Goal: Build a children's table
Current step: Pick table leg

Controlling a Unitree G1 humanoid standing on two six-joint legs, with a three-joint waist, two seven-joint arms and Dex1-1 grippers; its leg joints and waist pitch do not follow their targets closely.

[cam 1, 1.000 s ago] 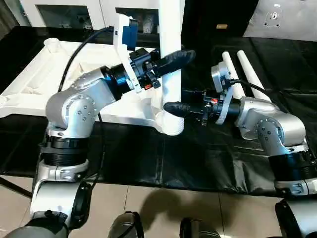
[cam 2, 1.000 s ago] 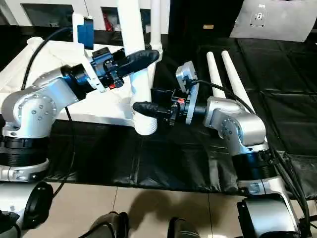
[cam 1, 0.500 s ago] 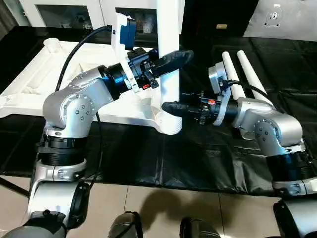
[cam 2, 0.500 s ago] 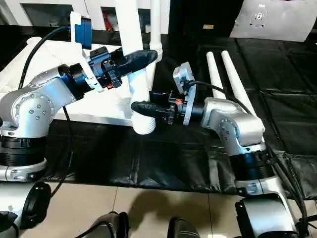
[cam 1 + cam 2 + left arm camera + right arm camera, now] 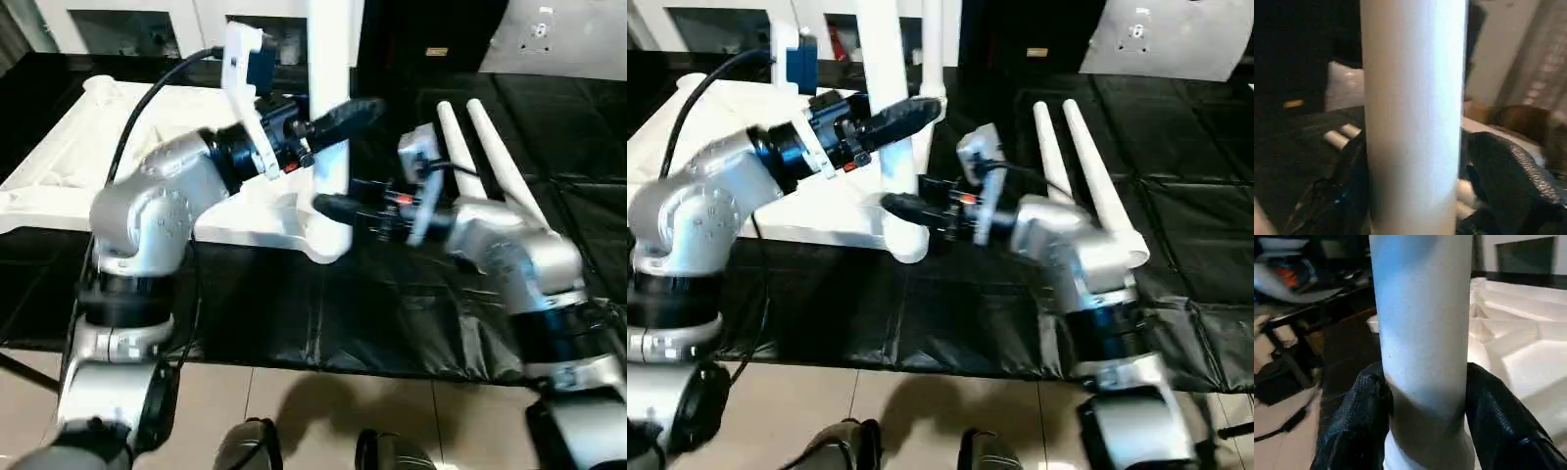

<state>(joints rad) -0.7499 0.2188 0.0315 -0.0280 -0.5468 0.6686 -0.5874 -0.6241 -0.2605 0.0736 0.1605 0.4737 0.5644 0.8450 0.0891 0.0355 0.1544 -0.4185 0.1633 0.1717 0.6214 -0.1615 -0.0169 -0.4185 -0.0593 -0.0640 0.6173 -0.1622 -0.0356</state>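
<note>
Both grippers clamp one upright leg (image 5: 331, 108): left gripper (image 5: 338, 116) higher, right gripper (image 5: 328, 207) low beside the corner socket (image 5: 328, 240); the leg's long axis stands vertical over the overturned table top (image 5: 118, 147); two spare legs (image 5: 480, 147) lie rightward.

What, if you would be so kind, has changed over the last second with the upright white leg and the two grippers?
The right gripper has slid leftward, low on the upright white tubular plastic leg. The left gripper stays clamped higher up; leg still upright in its corner socket.
</note>
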